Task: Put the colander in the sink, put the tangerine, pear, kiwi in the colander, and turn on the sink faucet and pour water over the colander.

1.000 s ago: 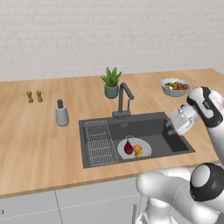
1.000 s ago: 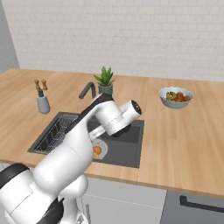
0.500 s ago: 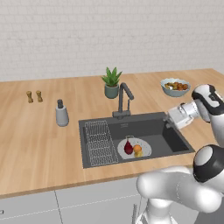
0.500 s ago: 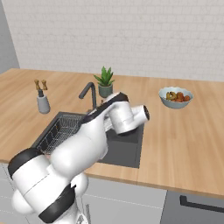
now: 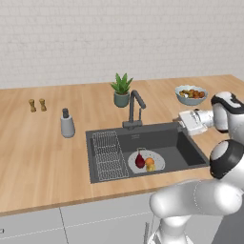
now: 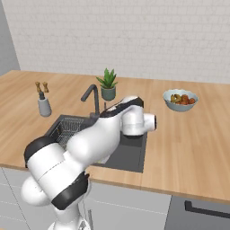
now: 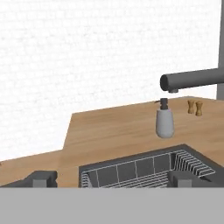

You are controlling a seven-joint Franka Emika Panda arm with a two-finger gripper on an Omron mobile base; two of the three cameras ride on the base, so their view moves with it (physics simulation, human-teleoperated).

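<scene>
In the near part of the dark sink (image 5: pixel 190 155), the pale colander (image 5: pixel 155 167) sits on the basin floor with a dark red pear (image 5: pixel 139 160) and the orange tangerine (image 5: pixel 149 162) already inside it, a placement that suits rinsing, since the bowl lies just in front of and below the spout of the sink faucet (image 5: pixel 135 108); a small yellowish fruit touching the tangerine may be the kiwi, though it is too small to tell. A wire rack (image 5: pixel 108 155) lines the left side of the basin. Above the sink's right rim hangs the gripper (image 7: pixel 111 178), its two fingertips (image 7: pixel 42 179) spread wide apart with nothing between them, turned sideways to face left across the basin toward the faucet, apparently lining up on the lever, so the fruit step looks done and the water not yet running. The colander rests down and to the left of the hand, well apart from it. Farther back on the wooden counter stand a grey soap dispenser (image 5: pixel 67 124) at left, a potted plant (image 5: pixel 121 89) behind the faucet, a blue fruit bowl (image 5: pixel 191 94) at right, and a pair of small shakers (image 5: pixel 37 105) at far left.
</scene>
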